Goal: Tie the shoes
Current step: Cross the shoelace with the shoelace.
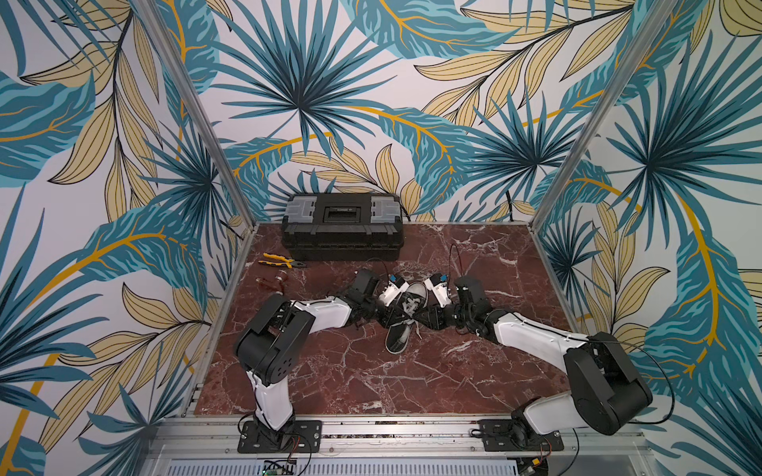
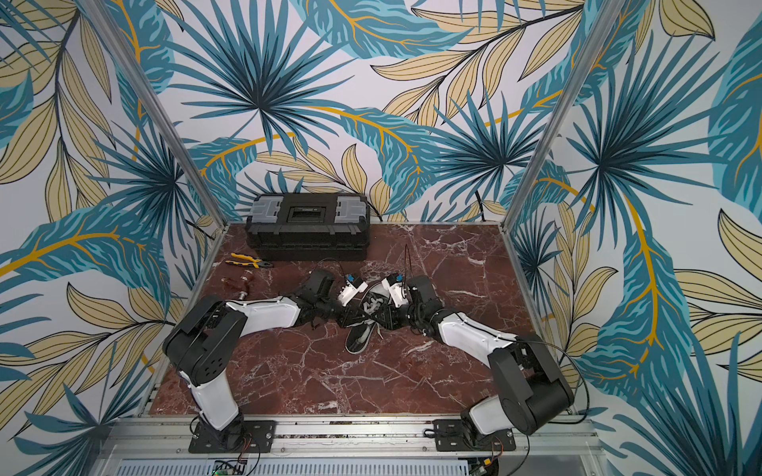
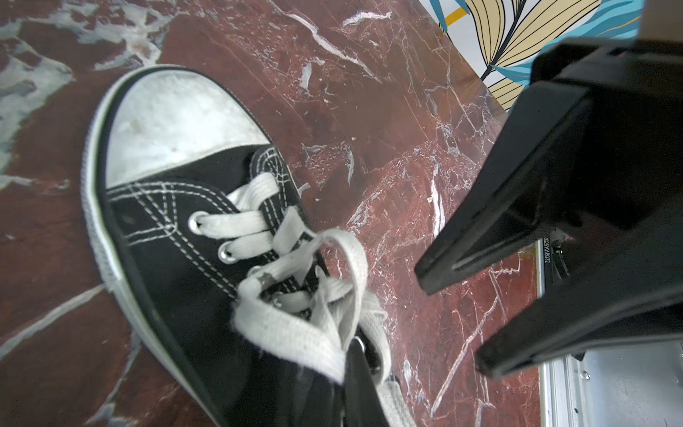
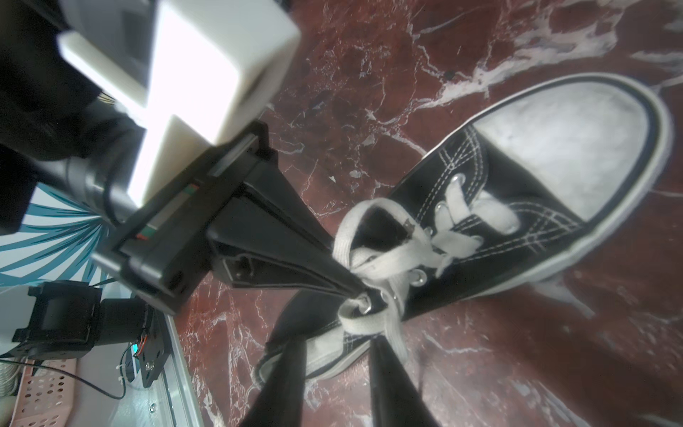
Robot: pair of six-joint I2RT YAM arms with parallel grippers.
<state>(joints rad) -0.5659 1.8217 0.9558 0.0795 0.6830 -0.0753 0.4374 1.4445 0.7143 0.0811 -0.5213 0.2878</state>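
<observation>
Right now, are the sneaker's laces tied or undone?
Not tied: white laces lie in slack loops, no finished bow; left gripper pinches one.

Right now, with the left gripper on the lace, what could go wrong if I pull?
The left gripper is shut on the lace close to the shoe; nothing pins the shoe, so a pull may drag it rather than tighten.
The right gripper is open and empty, so the loose loop may slump.
Both grippers hang close together over the shoe and could bump.
</observation>
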